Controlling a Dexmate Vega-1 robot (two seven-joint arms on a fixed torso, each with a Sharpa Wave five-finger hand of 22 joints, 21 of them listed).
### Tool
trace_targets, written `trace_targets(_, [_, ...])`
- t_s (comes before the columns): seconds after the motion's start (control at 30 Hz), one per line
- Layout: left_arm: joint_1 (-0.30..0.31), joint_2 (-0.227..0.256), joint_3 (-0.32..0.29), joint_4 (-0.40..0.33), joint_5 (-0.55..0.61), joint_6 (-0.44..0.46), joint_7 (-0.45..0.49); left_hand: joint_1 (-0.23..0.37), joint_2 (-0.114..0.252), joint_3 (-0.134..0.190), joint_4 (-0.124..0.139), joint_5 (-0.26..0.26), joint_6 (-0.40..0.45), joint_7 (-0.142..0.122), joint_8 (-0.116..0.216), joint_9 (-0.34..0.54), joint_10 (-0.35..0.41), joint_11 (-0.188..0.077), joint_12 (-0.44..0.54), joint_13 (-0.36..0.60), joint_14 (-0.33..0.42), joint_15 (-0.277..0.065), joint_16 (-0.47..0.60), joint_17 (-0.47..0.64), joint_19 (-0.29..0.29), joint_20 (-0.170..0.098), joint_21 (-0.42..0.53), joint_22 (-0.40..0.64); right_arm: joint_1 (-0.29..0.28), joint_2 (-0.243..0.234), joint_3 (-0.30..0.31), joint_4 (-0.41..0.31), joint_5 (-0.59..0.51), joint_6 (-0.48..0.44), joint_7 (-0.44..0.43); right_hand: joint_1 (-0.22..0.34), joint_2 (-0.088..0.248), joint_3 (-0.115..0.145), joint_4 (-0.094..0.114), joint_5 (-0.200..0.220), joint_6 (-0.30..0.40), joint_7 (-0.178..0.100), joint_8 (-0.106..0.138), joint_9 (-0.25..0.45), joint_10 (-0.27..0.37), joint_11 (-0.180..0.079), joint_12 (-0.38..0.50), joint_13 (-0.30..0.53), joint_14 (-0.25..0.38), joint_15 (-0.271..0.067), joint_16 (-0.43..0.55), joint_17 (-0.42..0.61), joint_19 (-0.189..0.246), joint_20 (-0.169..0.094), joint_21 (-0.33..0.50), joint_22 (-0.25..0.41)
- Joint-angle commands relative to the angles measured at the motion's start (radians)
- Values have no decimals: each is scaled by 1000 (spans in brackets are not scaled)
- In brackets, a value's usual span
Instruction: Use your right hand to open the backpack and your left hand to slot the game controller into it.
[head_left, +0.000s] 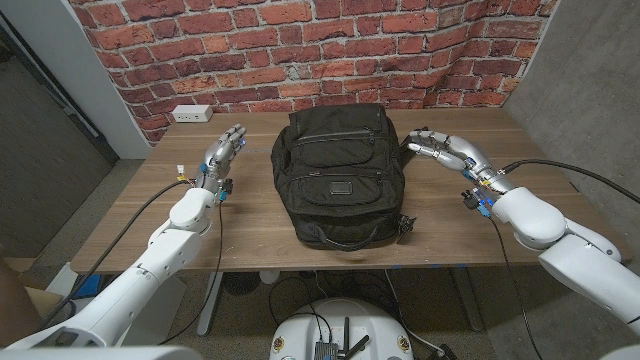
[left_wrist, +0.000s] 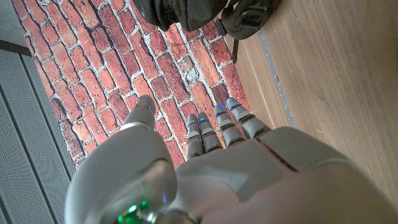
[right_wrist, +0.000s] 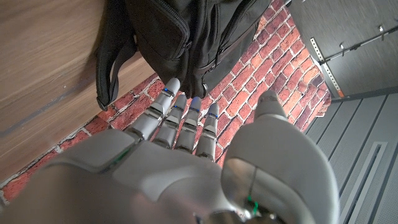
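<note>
**Backpack in the middle, robot hands on both sides**

A black backpack (head_left: 338, 176) is seen lying in the middle of the wooden worktop (head_left: 450, 220). The left robot hand (head_left: 224, 152) is held near its left side, fingers apart, with nothing in it. The right robot hand (head_left: 436, 147) is held close beside the backpack's top right corner, fingers stretched out and empty. A white power strip (head_left: 192, 114) is seen at the far left edge, by the brick wall (head_left: 300, 50).
</note>
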Motion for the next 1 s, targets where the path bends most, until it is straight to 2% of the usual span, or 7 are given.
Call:
trace_targets(0.03, [-23, -34, 13, 71, -10, -53, -31, -4, 1, 7, -1, -3, -2, 1, 3, 0, -8, 1, -4, 0, -4, -42, -1, 0, -6, -80, 3, 3, 84, 32, -62, 100, 27, 68, -29, -15, -2, 1, 5, -7, -12, 0, -1, 0, -15, 2, -2, -4, -9, -21, -4, 0, 4, -8, -8, -1])
trace_targets(0.27, [-31, -46, 15, 99, -15, -60, -30, -6, 3, 10, -2, -3, -1, 0, 3, 0, -10, 2, -3, 0, -7, -40, -1, 0, -9, -79, 2, 3, 145, 43, -96, 157, 53, 88, -26, -30, 4, -2, 6, -13, -32, 3, -2, -3, -37, 6, -3, -15, -23, -22, -6, -5, 1, -11, -18, -2])
trace_targets(0.67, [-66, -60, 29, 133, -15, -47, -34, -12, 3, 12, -2, -3, -8, -3, 2, 0, -12, 2, -2, 0, -13, -40, -1, 1, -14, -81, 1, 3, 238, 78, -148, 279, 139, 149, 10, -78, 18, -10, 11, -26, -102, 3, -7, -7, -100, 11, -3, -50, -83, -17, -15, -20, -39, -16, -63, -4])
trace_targets(0.83, [-83, -72, 38, 153, -21, -53, -52, -19, 4, 12, -1, -4, -17, -3, -1, 0, -18, 8, -2, 0, -18, -39, -1, 1, -18, -82, 0, 3, 267, 100, -168, 329, 180, 174, 25, -106, 26, -15, 17, -30, -130, 19, -6, -9, -126, 8, -3, -64, -110, -17, -18, -27, -63, -14, -86, -4])
trace_targets(0.9, [-89, -74, 42, 164, -29, -58, -75, -39, 12, 17, 6, -5, -45, -3, -5, 0, -46, 35, -7, 0, -44, -27, -1, 3, -34, -80, -2, 3, 280, 120, -178, 357, 197, 196, 29, -119, 30, -18, 21, -30, -142, 23, -5, -9, -133, 8, -1, -70, -118, -15, -17, -30, -83, -14, -100, -4])
trace_targets(1.0, [-93, -71, 48, 164, -21, -55, -75, -51, 14, 19, 8, -6, -65, -5, -7, 0, -64, 31, -8, 0, -63, -23, -4, 2, -49, -81, -5, 3, 297, 141, -192, 389, 215, 217, 32, -145, 36, -22, 29, -30, -160, 30, -4, -10, -145, 7, 1, -80, -133, -18, -17, -35, -120, -14, -124, -4])
